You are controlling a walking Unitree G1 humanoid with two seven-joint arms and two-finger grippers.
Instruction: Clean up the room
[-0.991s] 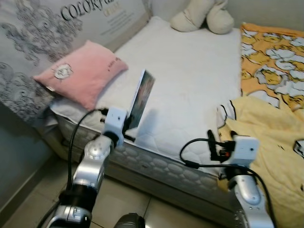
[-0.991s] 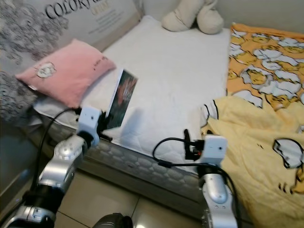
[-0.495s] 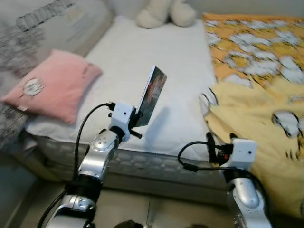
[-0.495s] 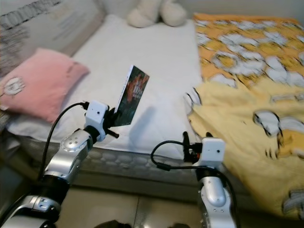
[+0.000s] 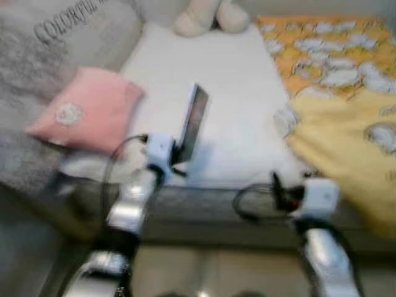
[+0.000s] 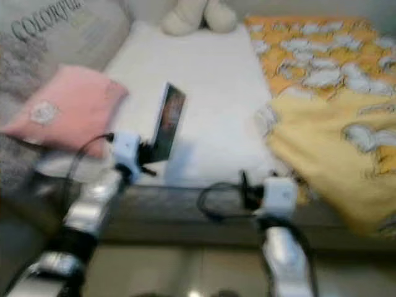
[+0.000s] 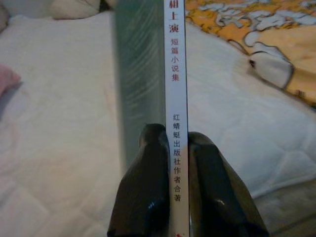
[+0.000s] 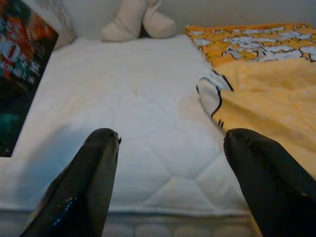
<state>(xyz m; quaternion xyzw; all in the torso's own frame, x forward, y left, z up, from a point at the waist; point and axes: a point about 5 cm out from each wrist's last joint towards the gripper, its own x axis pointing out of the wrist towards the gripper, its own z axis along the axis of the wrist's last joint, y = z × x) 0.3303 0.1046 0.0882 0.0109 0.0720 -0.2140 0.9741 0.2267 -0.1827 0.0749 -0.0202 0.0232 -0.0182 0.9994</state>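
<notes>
While raised over mattress (image 5: 247,117): L claw (image 7: 173,148) pinching upright book (image 5: 193,120).

both eye views are smeared by motion blur, worst along the lower edge. wrist views are sharper but dim. soft even light; a faint shadow lies on the white mattress (image 8: 143,123) beside the book (image 7: 175,98).

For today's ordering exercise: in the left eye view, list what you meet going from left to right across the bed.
Pink pillow → book held upright by the left gripper → bare white mattress → yellow blanket.
</notes>
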